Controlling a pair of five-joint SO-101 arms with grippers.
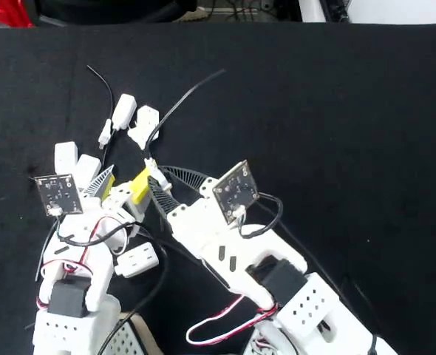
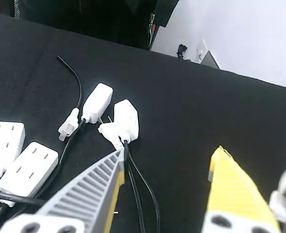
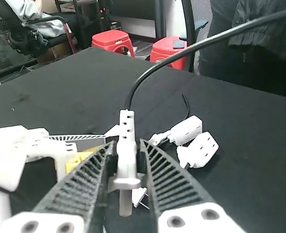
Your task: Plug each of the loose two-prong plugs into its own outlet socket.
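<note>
White, hard-plastic two-prong plug (image 3: 126, 126) on a black cord (image 3: 182, 53), likely light and slick, sits pinched by its flat sides in the right gripper (image 3: 127, 145); the left gripper (image 2: 169, 153) gapes empty. White outlet sockets (image 1: 65, 155) lie at its nine o'clock.

No text or label can be read.

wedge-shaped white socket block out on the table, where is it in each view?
High view: socket block left of centre, in the upper half.
Left wrist view: block near the centre.
Right wrist view: block beyond the held plug.
Shared landmark: oblong white socket right beside it.
</note>
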